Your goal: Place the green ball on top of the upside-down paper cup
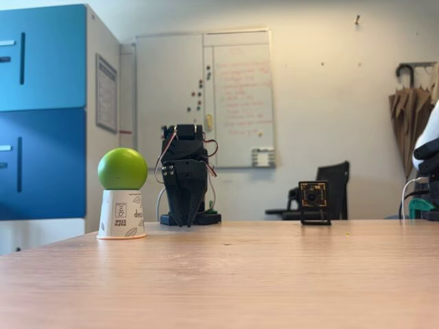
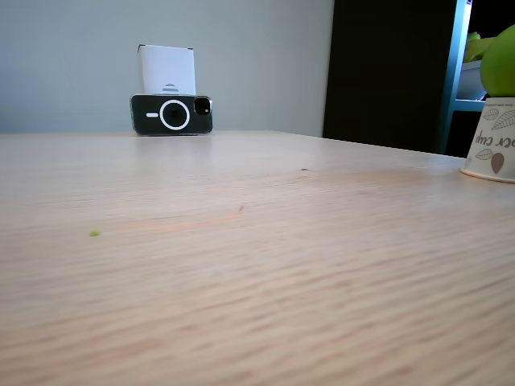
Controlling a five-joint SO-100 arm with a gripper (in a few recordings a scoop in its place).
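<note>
I see the green ball (image 1: 122,168) sitting on top of the upside-down paper cup (image 1: 122,214) at the left of the surface (image 1: 226,274); the tool (image 1: 185,221) hangs behind, well apart, holding nothing, though I cannot tell whether its jaws are parted. I judge the ball light, smooth and rigid, apt to roll off its narrow perch; any regrasp belongs across its widest middle, gently, since the paper cup looks light and easily tipped.

Both fixed views sit low at tabletop (image 1: 274,274) height, sharing the cup (image 1: 122,214)

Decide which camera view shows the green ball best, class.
A fixed view shows the whole green ball seated on the upside-down paper cup. The other fixed view catches just its edge at the frame's right border.
</note>
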